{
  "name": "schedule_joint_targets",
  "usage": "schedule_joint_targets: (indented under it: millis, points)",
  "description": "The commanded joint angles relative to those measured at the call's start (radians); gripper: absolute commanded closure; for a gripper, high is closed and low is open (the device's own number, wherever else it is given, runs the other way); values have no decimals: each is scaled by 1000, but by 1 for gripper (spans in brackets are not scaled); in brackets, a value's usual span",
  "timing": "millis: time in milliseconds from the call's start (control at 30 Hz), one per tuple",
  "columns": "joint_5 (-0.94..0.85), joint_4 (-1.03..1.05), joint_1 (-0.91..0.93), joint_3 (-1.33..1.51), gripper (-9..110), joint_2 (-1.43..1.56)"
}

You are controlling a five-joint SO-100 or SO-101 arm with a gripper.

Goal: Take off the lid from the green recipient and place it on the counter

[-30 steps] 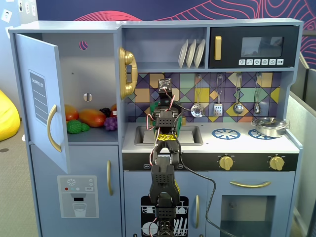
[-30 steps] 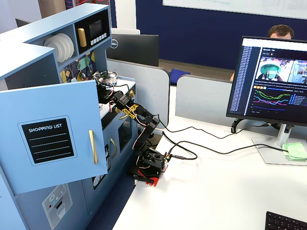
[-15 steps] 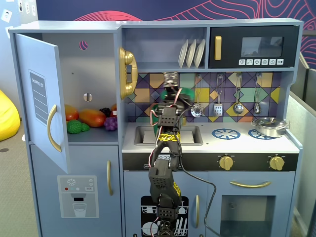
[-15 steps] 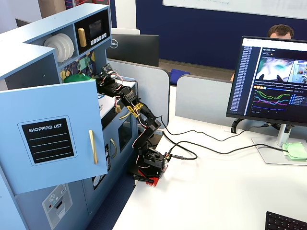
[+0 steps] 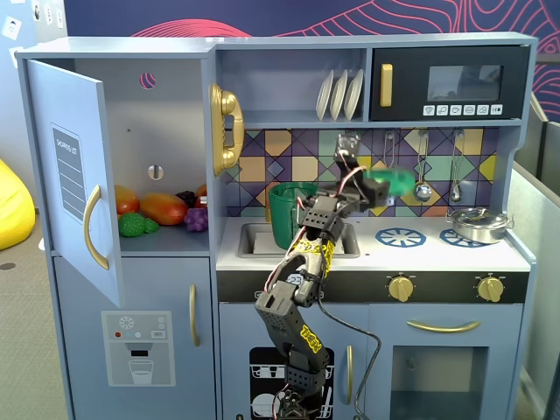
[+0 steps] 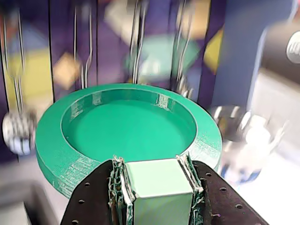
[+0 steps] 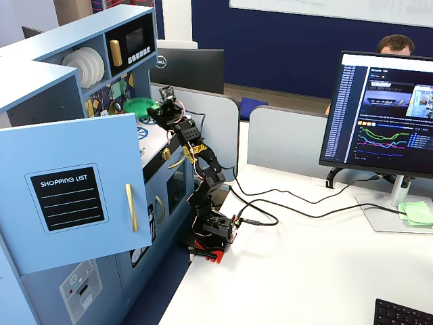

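My gripper [image 6: 153, 164] is shut on the pale square knob [image 6: 157, 187] of the green lid [image 6: 126, 126]. In a fixed view the lid [image 5: 389, 183] is held in the air, blurred, above the white counter [image 5: 437, 255] and to the right of the green recipient [image 5: 290, 215]. The gripper [image 5: 374, 194] is at the lid's left edge. The recipient stands open-topped in the sink, partly behind the arm. In the other fixed view the lid [image 7: 138, 105] shows at the gripper [image 7: 157, 108], in front of the tiled back wall.
A silver pan [image 5: 477, 226] sits on the right burner ring. A blue burner ring [image 5: 401, 235] is printed below the lid. Ladles [image 5: 422, 188] hang on the back wall. The sink [image 5: 254, 241] lies behind the arm. The cupboard door [image 5: 74, 175] stands open.
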Motion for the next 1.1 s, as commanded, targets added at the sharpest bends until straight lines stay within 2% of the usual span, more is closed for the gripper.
schedule_joint_targets:
  millis: [0,400,833,1067]
  points:
    - [3,-92,32,64,101,20]
    - [3,-232,55,232,101,-46]
    - [3,-489,52,459,101,-83]
    - [-12,-528,46,489,101,-106]
